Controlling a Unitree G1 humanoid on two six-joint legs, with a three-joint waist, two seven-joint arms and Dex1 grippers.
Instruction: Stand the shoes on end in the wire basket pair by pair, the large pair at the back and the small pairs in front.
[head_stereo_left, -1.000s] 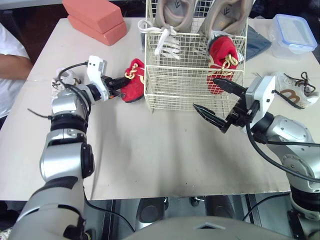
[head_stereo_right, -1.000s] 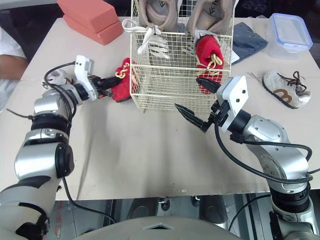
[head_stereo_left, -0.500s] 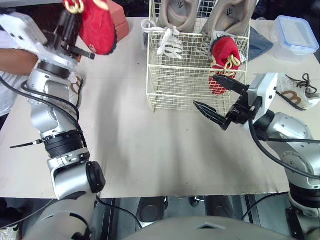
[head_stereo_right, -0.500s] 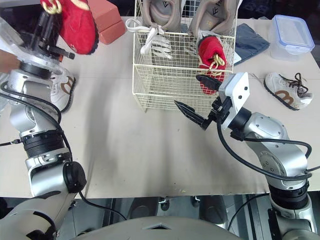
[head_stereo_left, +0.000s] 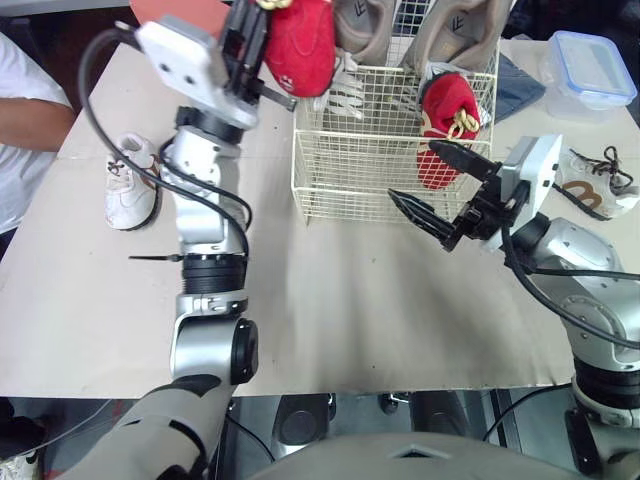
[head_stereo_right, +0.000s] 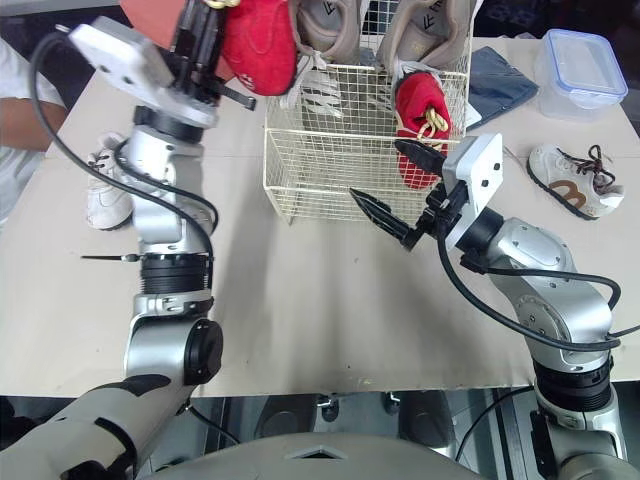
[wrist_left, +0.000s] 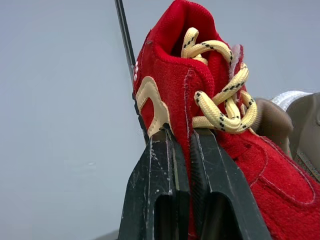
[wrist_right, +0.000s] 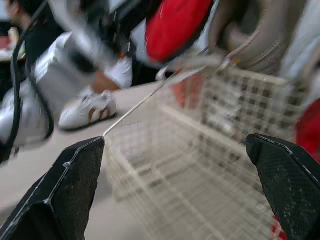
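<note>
My left gripper (head_stereo_left: 250, 30) is shut on a small red shoe (head_stereo_left: 298, 42) with yellow laces, held high over the near-left corner of the wire basket (head_stereo_left: 350, 170). The left wrist view shows its fingers (wrist_left: 165, 165) pinching the red shoe (wrist_left: 200, 105) by its side. A second red shoe (head_stereo_left: 448, 118) stands on end in the basket's front right. Two large beige shoes (head_stereo_left: 365, 25) stand at the basket's back. My right gripper (head_stereo_left: 440, 190) hangs open just right of the basket's front. A white shoe (head_stereo_left: 130, 185) lies at the left, another white shoe (head_stereo_left: 592, 180) at the right.
A clear lidded container (head_stereo_left: 590, 68) sits at the back right beside a dark cloth (head_stereo_left: 515, 85). A salmon block (head_stereo_left: 175, 10) lies at the back left. A person in a white sleeve (head_stereo_left: 30, 120) is at the table's left edge.
My left arm has swung right with the red shoe, from above the table's left side to over the basket's left corner. The right gripper has barely shifted.
</note>
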